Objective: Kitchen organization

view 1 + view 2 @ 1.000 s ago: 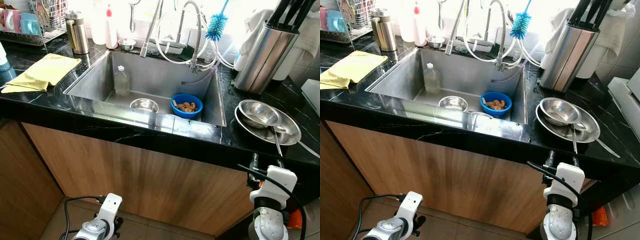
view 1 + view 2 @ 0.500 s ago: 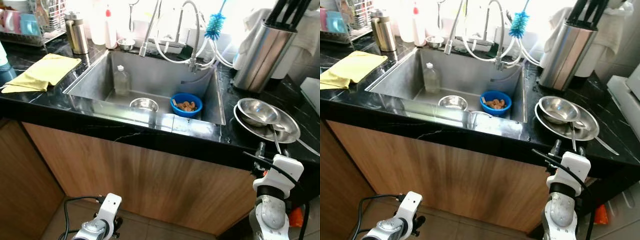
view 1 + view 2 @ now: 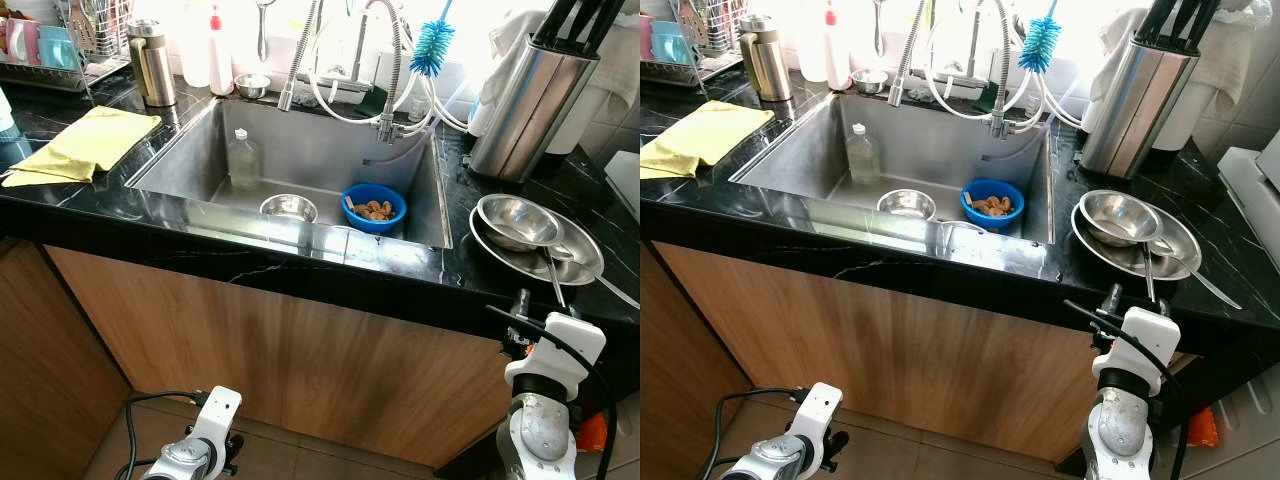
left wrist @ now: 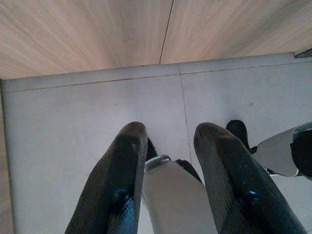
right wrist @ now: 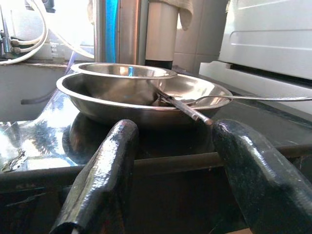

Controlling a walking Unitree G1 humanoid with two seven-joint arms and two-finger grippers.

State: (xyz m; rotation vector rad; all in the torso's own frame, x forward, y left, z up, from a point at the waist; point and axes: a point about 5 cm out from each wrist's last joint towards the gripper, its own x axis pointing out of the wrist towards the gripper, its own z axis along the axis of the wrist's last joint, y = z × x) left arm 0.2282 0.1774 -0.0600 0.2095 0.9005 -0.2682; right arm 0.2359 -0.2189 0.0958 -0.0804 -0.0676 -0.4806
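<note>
Seen at the bench's [image 3: 300, 275] front right corner: right gripper [image 5: 170, 195], raised level with the black edge, fingers [image 5: 102, 180] spread wide apart and empty, aimed at the steel plate [image 3: 580, 262] just beyond the edge. Stacked in that plate, toward its sink-side rim: a smaller steel bowl [image 3: 515, 222], with two utensils [image 3: 553, 282] lying across the plate, handles jutting toward the bench's front edge. Behind, near the bench's back right corner: a steel knife block [image 3: 525, 110] holding dark handles. Set into the bench's middle: the sink [image 3: 190, 150], holding a clear bottle [image 3: 242, 160] upright near its left wall, a steel bowl [image 3: 288, 209] on the basin floor at the front, and a blue bowl [image 3: 374, 208] of brownish scraps just beside it to the right. Draped on the bench's left end: a yellow cloth [image 3: 85, 145]. Hanging low before the wooden cabinet front: left gripper [image 4: 168, 146], pointing at the pale tiled floor [image 4: 73, 117], fingers parted, nothing pinched.
</note>
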